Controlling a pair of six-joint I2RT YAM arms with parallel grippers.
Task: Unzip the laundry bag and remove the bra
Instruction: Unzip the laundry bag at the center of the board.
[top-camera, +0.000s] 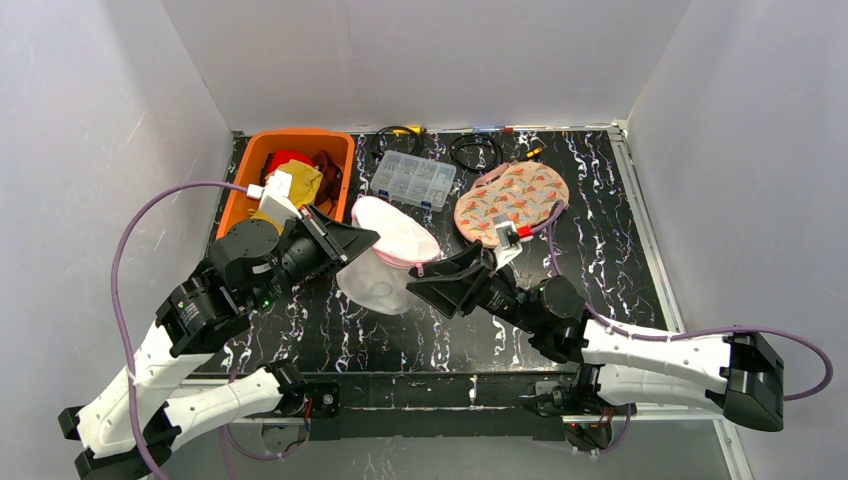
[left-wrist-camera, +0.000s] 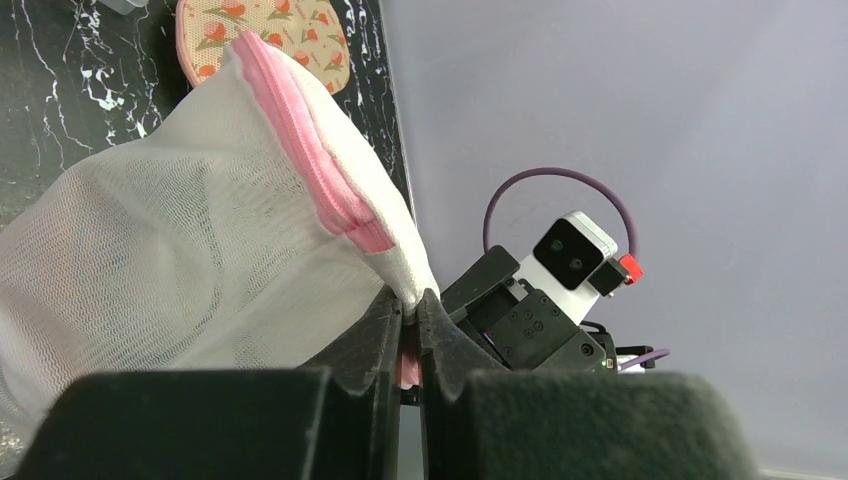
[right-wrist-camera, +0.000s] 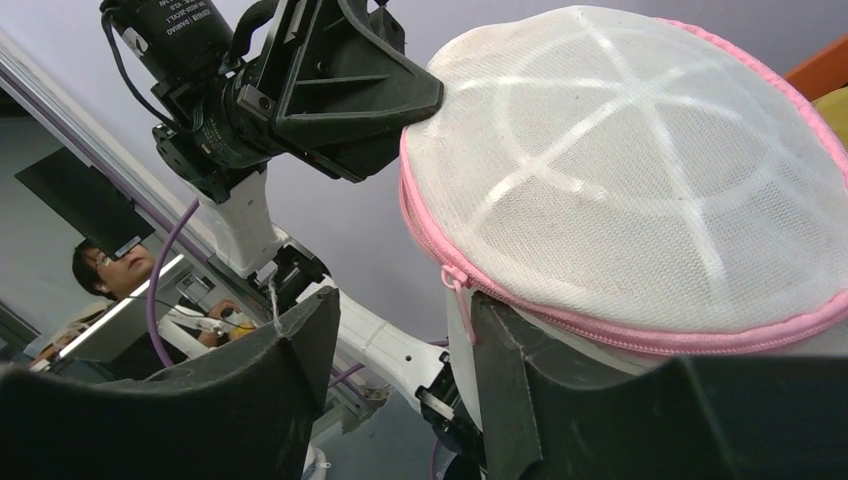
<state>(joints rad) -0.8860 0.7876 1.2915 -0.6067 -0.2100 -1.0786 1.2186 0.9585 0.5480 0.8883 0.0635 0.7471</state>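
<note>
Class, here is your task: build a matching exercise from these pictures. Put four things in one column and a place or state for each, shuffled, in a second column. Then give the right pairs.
Column one
1. left gripper
2. right gripper
3. orange bin
4. clear box

Column two
A. open, by the zip pull
B. back left corner of the table
C. shut on the laundry bag
D. at the back, between the bin and the floral fabric

Pairs: 1-C, 2-A, 3-B, 4-D

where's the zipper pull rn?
Right wrist view, just right of centre: the zipper pull hangs off the laundry bag, right at the mouth of the open right gripper.
</note>
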